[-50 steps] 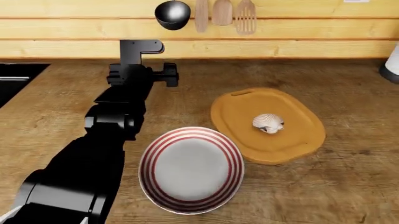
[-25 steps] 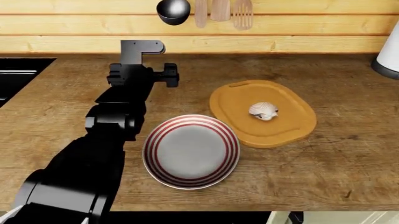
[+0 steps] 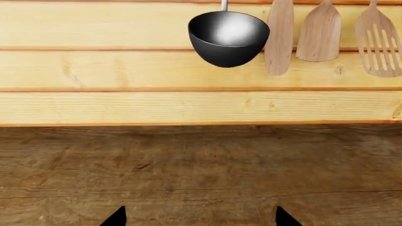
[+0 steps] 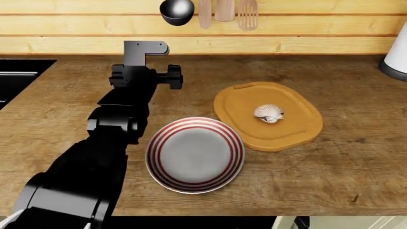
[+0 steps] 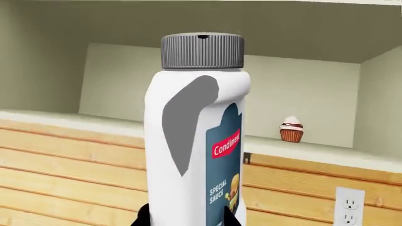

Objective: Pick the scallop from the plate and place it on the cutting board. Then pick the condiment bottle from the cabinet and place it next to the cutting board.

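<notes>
In the head view the scallop [image 4: 269, 113] lies on the orange-tan cutting board [image 4: 289, 131], right of the red-striped plate [image 4: 194, 155], which holds nothing. My left arm reaches over the counter left of the plate; its gripper [image 4: 145, 47] is near the wall. In the left wrist view the left gripper [image 3: 199, 219] is open, with nothing between its tips. In the right wrist view my right gripper [image 5: 186, 219] is shut on the white condiment bottle [image 5: 195, 136] with a grey cap, held upright in front of the open cabinet. The right gripper does not show in the head view.
A black ladle [image 4: 176, 11] and wooden utensils [image 4: 224, 12] hang on the plank wall. A dark sink [image 4: 16, 78] lies at the left. A white object with a dark base [image 4: 395, 59] stands at the far right. A cupcake [image 5: 291, 129] sits on the cabinet shelf.
One second ago the head view sat closer and lower; it has since pulled back, so the counter's front edge shows. Since half a second ago nothing has visibly moved.
</notes>
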Controlling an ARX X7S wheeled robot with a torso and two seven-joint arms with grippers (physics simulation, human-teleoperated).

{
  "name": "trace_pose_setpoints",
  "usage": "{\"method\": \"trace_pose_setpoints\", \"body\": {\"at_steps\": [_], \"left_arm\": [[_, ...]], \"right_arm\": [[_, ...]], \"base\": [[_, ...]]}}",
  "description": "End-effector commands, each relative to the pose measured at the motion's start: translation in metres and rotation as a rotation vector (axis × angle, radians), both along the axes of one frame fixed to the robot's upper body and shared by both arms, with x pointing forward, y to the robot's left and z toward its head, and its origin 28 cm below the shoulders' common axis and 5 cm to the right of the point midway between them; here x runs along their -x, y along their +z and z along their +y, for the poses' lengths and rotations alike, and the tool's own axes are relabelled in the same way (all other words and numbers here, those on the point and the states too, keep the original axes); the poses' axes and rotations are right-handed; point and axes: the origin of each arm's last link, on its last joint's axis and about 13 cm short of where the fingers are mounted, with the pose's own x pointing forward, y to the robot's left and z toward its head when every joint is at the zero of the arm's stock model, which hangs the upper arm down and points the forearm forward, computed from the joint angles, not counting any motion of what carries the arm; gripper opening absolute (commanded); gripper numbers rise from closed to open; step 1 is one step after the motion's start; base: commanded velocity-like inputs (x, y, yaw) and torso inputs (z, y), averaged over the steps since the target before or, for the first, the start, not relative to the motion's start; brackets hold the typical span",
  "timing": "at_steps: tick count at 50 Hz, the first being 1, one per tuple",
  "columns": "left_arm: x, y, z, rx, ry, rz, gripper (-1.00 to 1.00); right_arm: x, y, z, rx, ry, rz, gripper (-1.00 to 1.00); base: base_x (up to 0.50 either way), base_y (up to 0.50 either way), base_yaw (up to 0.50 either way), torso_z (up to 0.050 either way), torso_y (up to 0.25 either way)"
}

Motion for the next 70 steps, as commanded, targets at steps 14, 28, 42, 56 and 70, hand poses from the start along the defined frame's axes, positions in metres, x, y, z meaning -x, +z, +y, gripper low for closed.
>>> {"method": "trace_pose_setpoints", "body": {"at_steps": [14,28,42,56,70], "left_arm": [[0.000,0.000,0.000,-0.002,-0.004,0.000,1.00],[0.000,0.000,0.000,-0.003,-0.008,-0.007,1.00],[0.000,0.000,-0.001,-0.015,-0.006,-0.011,1.00],[0.000,0.000,-0.001,-0.017,-0.006,-0.013,1.00],[0.000,0.000,-0.001,-0.023,-0.006,-0.011,1.00]], "right_arm": [[-0.027,-0.084,-0.013,-0.009,0.035,0.051,-1.00],[-0.053,-0.121,-0.021,-0.066,0.087,0.042,-1.00],[-0.057,-0.151,-0.044,-0.118,0.027,0.063,-1.00],[-0.046,-0.165,-0.063,-0.126,-0.078,0.068,-1.00],[-0.045,-0.191,-0.078,-0.059,-0.207,0.103,-1.00]], "base": [[0.00,0.00,0.00,0.000,0.000],[0.00,0.00,0.00,0.000,0.000],[0.00,0.00,0.00,0.000,0.000],[0.00,0.00,0.00,0.001,0.001],[0.00,0.00,0.00,0.000,0.000]]}}
